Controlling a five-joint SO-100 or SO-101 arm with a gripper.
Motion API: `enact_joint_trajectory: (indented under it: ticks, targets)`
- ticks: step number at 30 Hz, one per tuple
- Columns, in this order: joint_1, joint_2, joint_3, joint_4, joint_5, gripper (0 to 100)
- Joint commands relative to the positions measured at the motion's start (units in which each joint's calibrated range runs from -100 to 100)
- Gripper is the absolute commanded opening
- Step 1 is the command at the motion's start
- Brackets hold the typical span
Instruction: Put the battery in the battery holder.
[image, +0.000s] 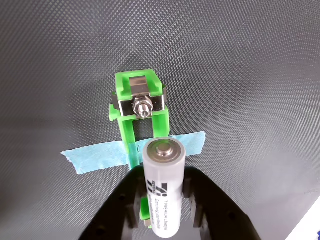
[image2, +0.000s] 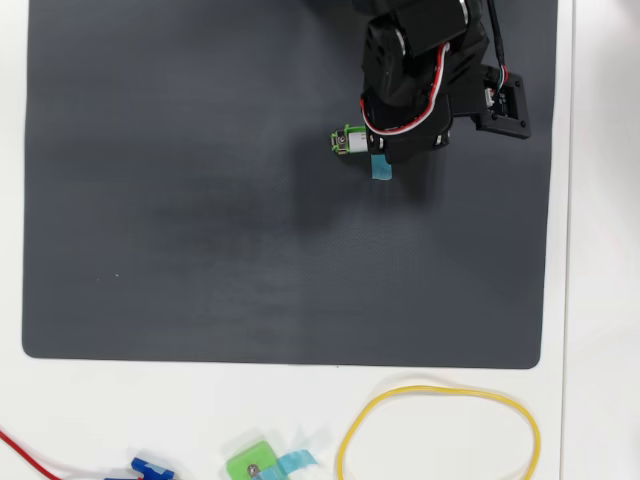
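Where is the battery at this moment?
In the wrist view the battery sits low at centre, gripped between the gripper's black fingers, over the near end of the green battery holder and its blue tape.

battery (image: 164, 187) between jaws, above battery holder (image: 137, 107) | holder on mat (image2: 200, 200) | tape (image: 100, 155) across holder

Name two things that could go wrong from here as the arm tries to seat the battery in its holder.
1. The battery, held between the jaws, sits tilted above the battery holder; lowered like this, it may catch on the frame or the end contact instead of dropping in.
2. Only a strip of blue tape fixes the holder to the mat, so pressing down could shift it.
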Motion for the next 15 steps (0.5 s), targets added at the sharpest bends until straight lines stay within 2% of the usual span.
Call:
enact_joint_trajectory:
  ticks: [1, 15]
  targets:
    - [0.81, -0.29, -0.15, 0.11, 0.08, 0]
    - [0.91, -0.38, 2.40, -0.85, 0.19, 0]
